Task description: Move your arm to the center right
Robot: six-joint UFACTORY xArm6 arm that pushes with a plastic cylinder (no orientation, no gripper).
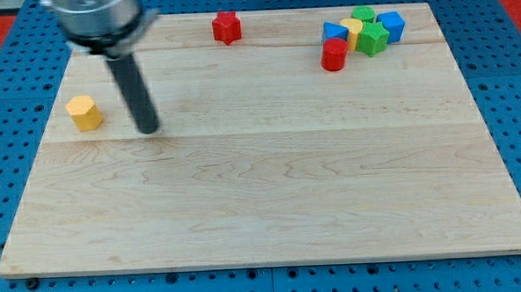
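No text, label, brand, number or sign can be read anywhere in the view, neither on the blocks nor on the tabletop (272, 198).

The arm's mount (92, 14) is cut off by the view's top edge and blurred; only its lower part shows. In the cluster at the view's top right, the yellow block (354, 29) is only partly hidden behind the blue block (333, 31), the red cylinder (333, 56) and the green block (372, 39). A second green block (363, 15) at the rear is partly hidden; its shape cannot be determined. The tabletop (262, 190) hides the blue pegboard (2, 69) beneath it.
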